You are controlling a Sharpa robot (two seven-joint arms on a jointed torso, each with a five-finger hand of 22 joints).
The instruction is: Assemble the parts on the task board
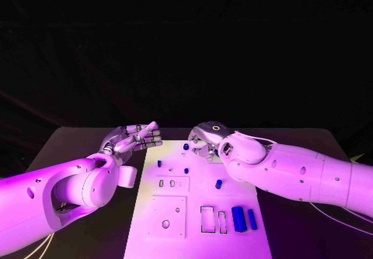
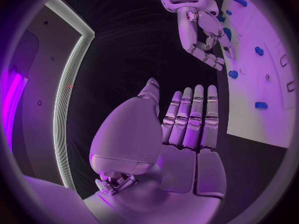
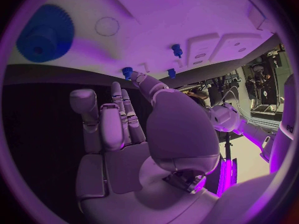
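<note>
Two long blue bars (image 1: 244, 219) lie side by side at the near end of the task board (image 1: 198, 237), just beside a pair of narrow rectangular slots (image 1: 213, 219) they look meant to fill. Further up the board a small blue piece (image 1: 219, 184) rests near its middle, with short blue pegs (image 1: 159, 163) standing beyond it and a blue gear (image 3: 45, 33) at the far end. All of it looks like light, rigid moulded plastic, smooth enough to slip, so I would expect a pinch across a bar's long sides to hold best.

Over the board's far end, the right hand (image 1: 205, 141) hovers with fingers loosely apart and nothing in them, close above the pegs. Off the board's left edge, the left hand (image 1: 132, 138) is held flat, fingers straight and side by side, also carrying nothing.

Under the board is a black table (image 1: 85, 145), matt and bare-looking around the board, with a dark room behind.
</note>
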